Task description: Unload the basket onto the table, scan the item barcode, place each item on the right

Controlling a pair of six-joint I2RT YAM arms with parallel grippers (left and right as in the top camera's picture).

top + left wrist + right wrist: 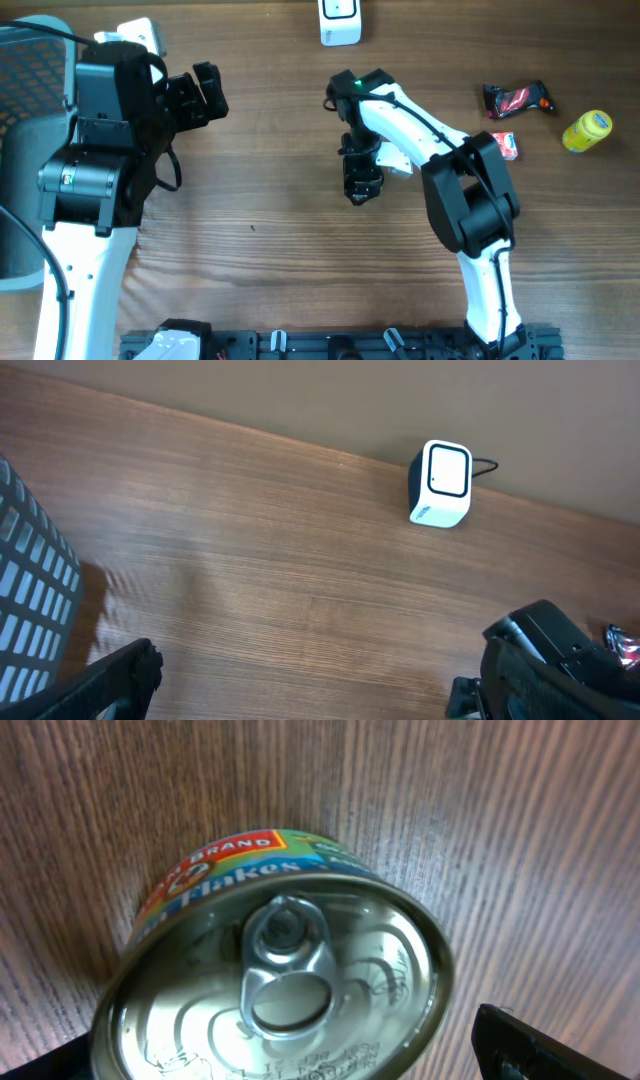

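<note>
Brown wood-grain table. White barcode scanner w/ cable at far edge, centre. Gridded grey-blue bin at far L. On the R side: dark snack packet, yellow bottle and small red/white box, all near each other, well apart from the scanner.

L arm folded back at table's L side. The left gripper points toward table centre, above the surface, jaws wide apart, nothing btwn them. R arm reaches in from the near edge, wrist bent down. The right gripper points straight down at mid-table, jaws spread wide.

Tin can sits on the wood directly under the R gripper, hidden by it in overhead. One black finger shows either side of it; contact can't be told. Silver pull-tab lid faces up. Coloured label, "BRAND" in a red/yellow banner and "Flakes" readable on the side.
</note>
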